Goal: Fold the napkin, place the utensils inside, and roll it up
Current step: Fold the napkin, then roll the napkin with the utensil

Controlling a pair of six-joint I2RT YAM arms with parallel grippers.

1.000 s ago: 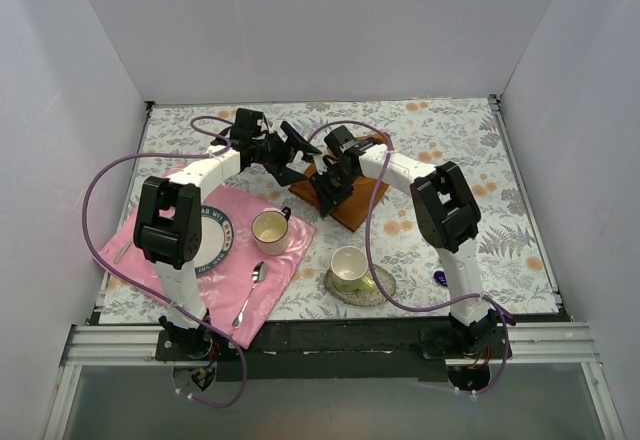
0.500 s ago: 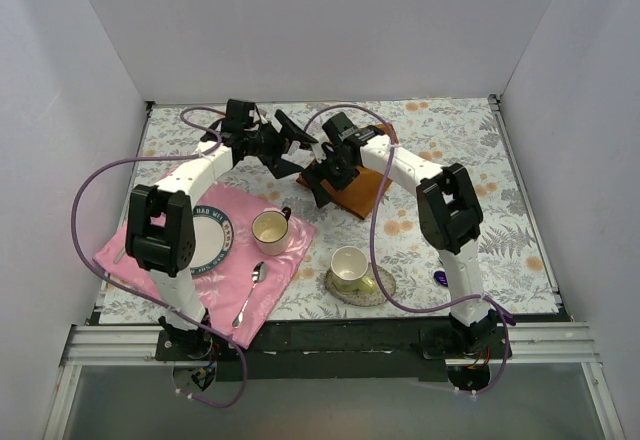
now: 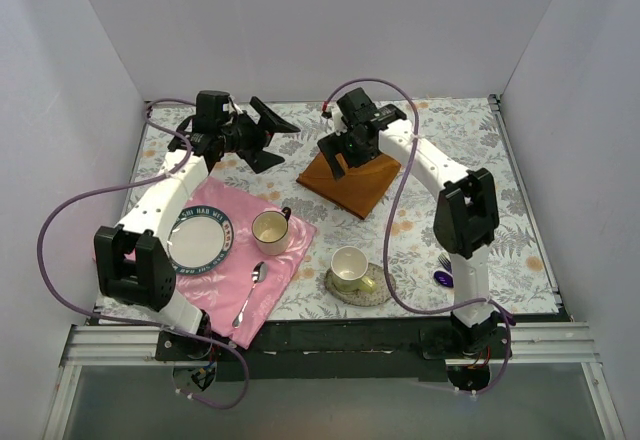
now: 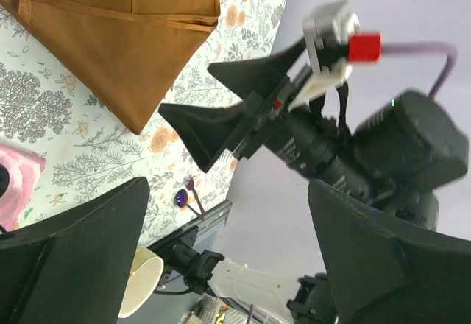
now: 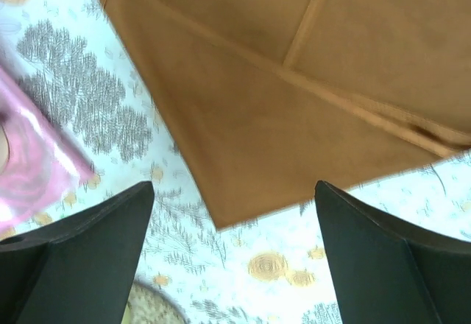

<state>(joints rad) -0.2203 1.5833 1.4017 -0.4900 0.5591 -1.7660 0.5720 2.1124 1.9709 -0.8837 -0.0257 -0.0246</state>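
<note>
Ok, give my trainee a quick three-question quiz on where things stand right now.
1. True or false: the left gripper and the right gripper both hold nothing.
2. The napkin lies: A, in the right gripper; B, folded on the table, apart from the pink cloth; C, rolled up.
3. Fill in: the silver spoon lies on the ___ cloth.
Key: 1 true; 2 B; 3 pink.
</note>
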